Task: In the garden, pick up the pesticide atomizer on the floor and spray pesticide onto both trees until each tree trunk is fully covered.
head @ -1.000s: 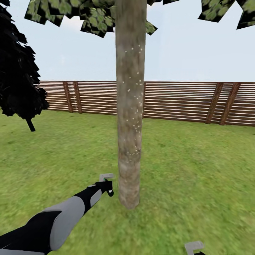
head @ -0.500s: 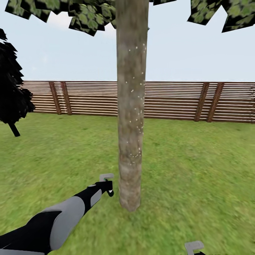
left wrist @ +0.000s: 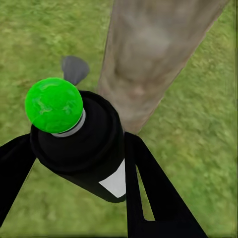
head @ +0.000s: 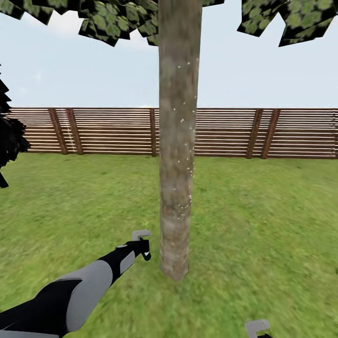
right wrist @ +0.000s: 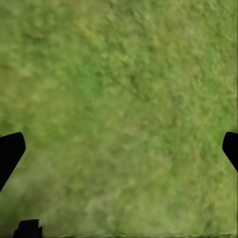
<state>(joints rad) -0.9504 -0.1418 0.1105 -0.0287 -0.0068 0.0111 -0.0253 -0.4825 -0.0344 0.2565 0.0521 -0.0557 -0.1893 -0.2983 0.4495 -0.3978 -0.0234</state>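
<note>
Meanwhile the head view has swung: the fence (head: 225, 134) posts and the dark tree (head: 7, 136) sit further left than before, while the left arm keeps its pose. The left gripper (left wrist: 74, 168) clamps the atomizer (left wrist: 84, 144) just beside the base of the trunk (head: 177, 141), which carries white specks (head: 188, 164). The right gripper (right wrist: 119, 148) hangs spread wide over grass (right wrist: 124, 99).

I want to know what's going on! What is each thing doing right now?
Trunk: upright, dotted with white specks.
Atomizer: gripped, green cap facing the camera.
Left gripper: shut on the atomizer, beside the trunk's base.
Right gripper: open, over bare grass.
Fence: standing.
</note>
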